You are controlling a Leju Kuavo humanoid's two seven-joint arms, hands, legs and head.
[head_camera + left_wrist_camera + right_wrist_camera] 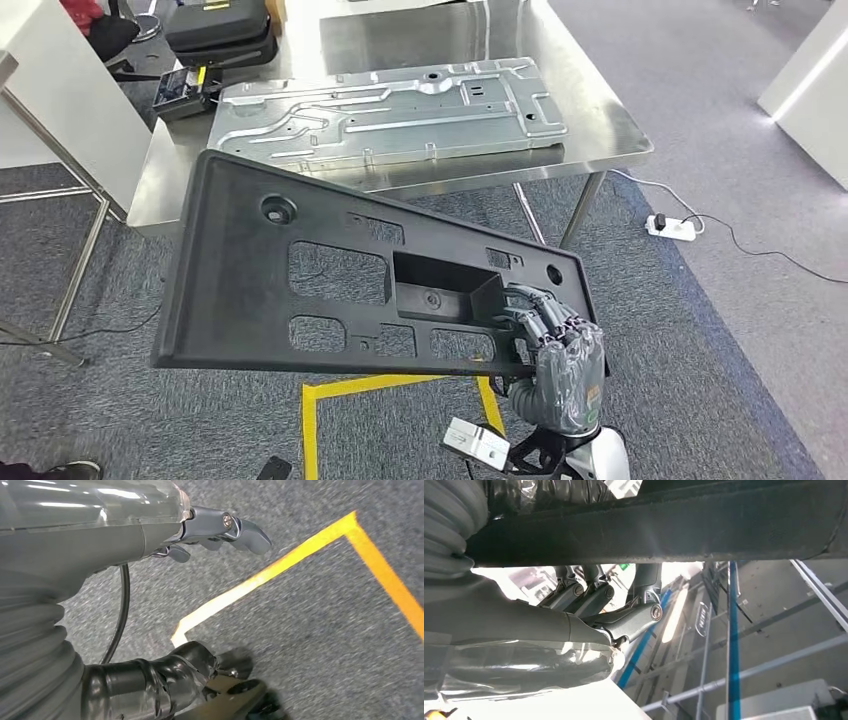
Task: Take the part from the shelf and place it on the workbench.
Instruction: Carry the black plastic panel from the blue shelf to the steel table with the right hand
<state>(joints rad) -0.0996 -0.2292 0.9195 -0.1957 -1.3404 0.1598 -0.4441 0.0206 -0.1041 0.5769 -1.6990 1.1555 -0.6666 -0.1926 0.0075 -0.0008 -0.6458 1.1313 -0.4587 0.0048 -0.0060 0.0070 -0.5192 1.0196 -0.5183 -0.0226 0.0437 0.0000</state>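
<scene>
Right hand is clamped on black panel near one end; panel could twist loose before table is reached; left hand hangs empty, fingers curled.

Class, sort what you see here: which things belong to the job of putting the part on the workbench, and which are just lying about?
Job:
black plastic part
right hand gripping it
steel workbench

Lying about:
pressed metal panel
black case
power strip
yellow floor tape
</scene>
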